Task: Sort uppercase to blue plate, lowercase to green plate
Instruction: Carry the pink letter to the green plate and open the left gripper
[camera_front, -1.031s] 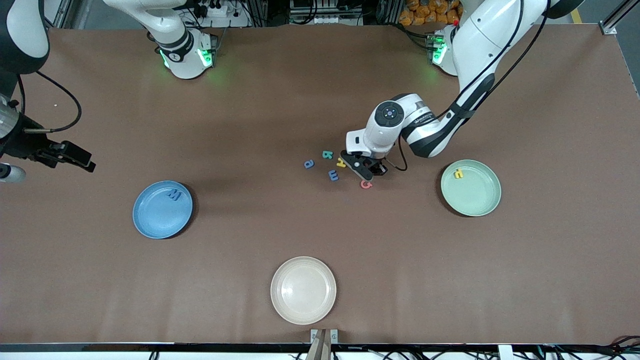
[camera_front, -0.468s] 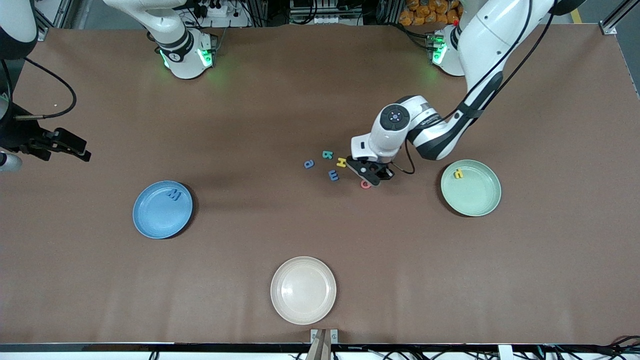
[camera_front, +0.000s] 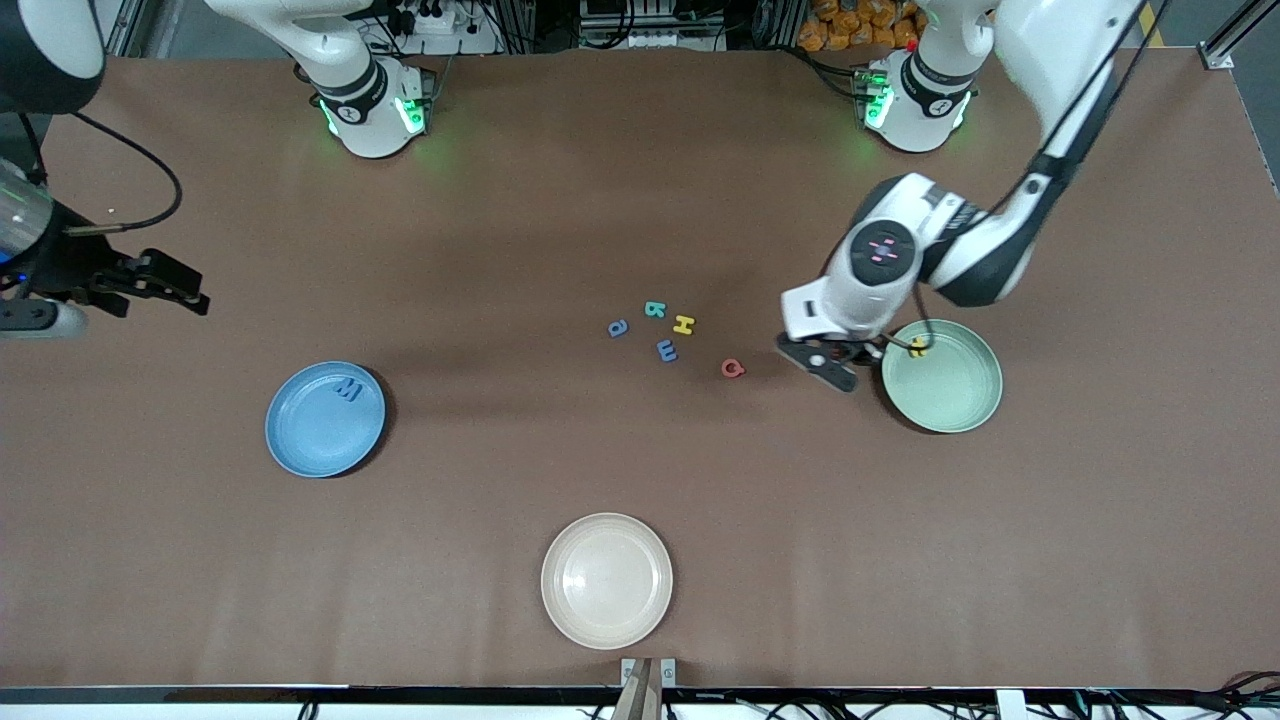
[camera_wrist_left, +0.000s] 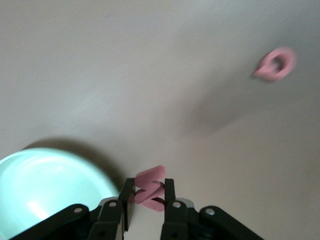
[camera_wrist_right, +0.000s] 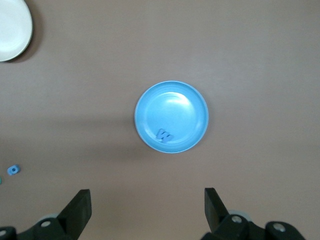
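My left gripper (camera_front: 835, 372) is shut on the red lowercase m (camera_wrist_left: 149, 176), which stands on edge between its fingers. It hangs over bare table just beside the rim of the green plate (camera_front: 955, 395), also seen as the green plate (camera_wrist_left: 45, 185) in the left wrist view. A yellow lowercase letter (camera_front: 917, 346) lies in that plate. On the table mid-way lie red Q (camera_front: 733, 368), blue m (camera_front: 667, 350), yellow H (camera_front: 684, 324), teal R (camera_front: 655, 309) and blue a (camera_front: 619, 328). The blue plate (camera_front: 315, 430) holds a blue M (camera_front: 347, 391). My right gripper (camera_wrist_right: 147, 197) waits open, high over the table's right-arm end.
A cream plate (camera_front: 607, 580) sits near the table's front edge, nearer the camera than the letters. The right wrist view looks down on the blue plate (camera_wrist_right: 180, 107) with the blue M (camera_wrist_right: 163, 134), and the cream plate (camera_wrist_right: 12, 27) at its corner.
My left gripper has carried the red m away from the letter cluster, past red Q, toward the green plate. The right gripper has shifted slightly and stayed open.
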